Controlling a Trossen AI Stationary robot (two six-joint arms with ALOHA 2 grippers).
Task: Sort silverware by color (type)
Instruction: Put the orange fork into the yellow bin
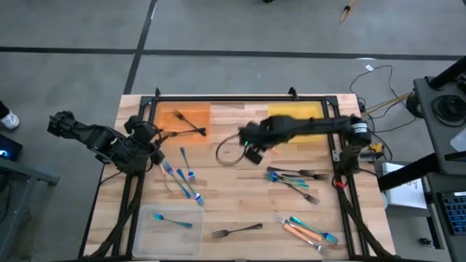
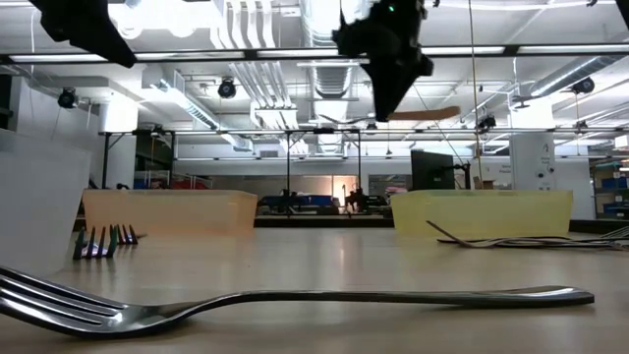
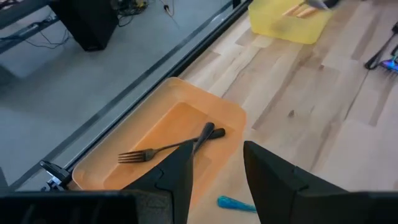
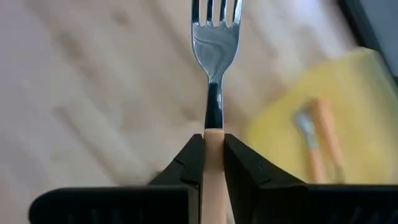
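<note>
Right pincer (image 4: 213,152) clamping orange-handled fork (image 4: 215,43), handle end hidden, yellow tray (image 4: 348,118) blurred.

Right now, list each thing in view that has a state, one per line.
Right gripper: fingers shut on the orange-handled fork, raised above the table.
Left gripper: fingers open, empty, beside the orange tray.
Orange tray: holds dark forks.
Yellow tray: holds two orange-handled utensils.
Clear tray: holds one teal fork.
</note>
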